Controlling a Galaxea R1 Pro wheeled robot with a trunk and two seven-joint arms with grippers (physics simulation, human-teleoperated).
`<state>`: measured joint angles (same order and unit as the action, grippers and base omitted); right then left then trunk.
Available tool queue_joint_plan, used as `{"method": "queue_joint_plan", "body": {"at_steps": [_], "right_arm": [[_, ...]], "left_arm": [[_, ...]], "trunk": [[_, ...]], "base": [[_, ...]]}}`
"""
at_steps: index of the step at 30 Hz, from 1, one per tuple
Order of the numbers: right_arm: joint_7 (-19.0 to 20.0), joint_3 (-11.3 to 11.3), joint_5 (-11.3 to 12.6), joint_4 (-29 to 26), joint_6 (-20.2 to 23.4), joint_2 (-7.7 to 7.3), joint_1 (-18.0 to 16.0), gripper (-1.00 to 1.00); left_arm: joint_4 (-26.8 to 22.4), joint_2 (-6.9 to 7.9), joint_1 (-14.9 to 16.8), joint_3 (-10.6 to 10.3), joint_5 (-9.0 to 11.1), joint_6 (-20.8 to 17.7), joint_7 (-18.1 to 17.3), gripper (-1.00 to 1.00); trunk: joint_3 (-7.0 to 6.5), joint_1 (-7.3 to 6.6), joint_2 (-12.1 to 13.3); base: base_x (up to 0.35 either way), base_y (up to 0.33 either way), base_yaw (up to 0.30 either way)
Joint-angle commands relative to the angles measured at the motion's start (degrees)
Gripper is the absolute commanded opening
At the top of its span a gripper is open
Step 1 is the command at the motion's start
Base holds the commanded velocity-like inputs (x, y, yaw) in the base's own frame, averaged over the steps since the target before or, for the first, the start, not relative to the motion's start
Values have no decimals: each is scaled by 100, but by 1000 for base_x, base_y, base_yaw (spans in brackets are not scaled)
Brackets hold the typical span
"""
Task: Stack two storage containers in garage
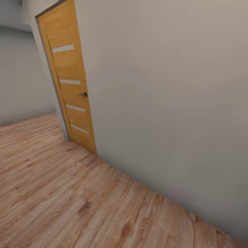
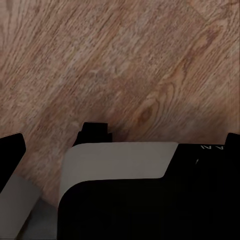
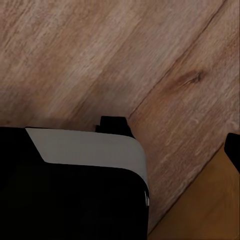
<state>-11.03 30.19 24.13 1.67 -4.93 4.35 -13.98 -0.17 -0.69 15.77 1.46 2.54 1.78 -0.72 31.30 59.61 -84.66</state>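
A honey-coloured wooden door (image 1: 69,82) with four pale horizontal glass strips and a small dark lever handle (image 1: 82,94) stands in a plain beige wall (image 1: 165,96), above a light wood-plank floor (image 1: 51,193). In both wrist views, black-and-grey robot body parts (image 2: 120,195) hang over the same planks. Whether either gripper is clenched or released cannot be told, and the floor here carries no orange-red bin.

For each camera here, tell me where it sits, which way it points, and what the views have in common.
Head view: from the robot's head, looking down at a honey-coloured wooden door with pale glass strips, plain beige wall and light wood-plank floor.
Left wrist view: on the left arm, facing the floor; black-and-grey robot body shows.
Right wrist view: on the right arm, facing the floor; black-and-grey body shows.
Shared: the plank floor.
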Motion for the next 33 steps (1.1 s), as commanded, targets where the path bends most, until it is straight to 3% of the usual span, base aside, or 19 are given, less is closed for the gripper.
{"method": "queue_joint_plan", "body": {"at_steps": [1,12,33], "right_arm": [[-4,48,57,18,-35,4,-5,100],[-4,48,57,18,-29,1,-2,100],[-8,48,56,18,-1,6,-2,100]], "left_arm": [[8,-1,5,12,27,18,-7,100],[8,8,5,12,27,15,-15,100],[8,9,5,12,27,15,-16,100]], "trunk": [[5,0,-3],[5,0,-3],[5,0,-3]], "base": [[0,0,275],[74,0,242],[321,0,2]]}}
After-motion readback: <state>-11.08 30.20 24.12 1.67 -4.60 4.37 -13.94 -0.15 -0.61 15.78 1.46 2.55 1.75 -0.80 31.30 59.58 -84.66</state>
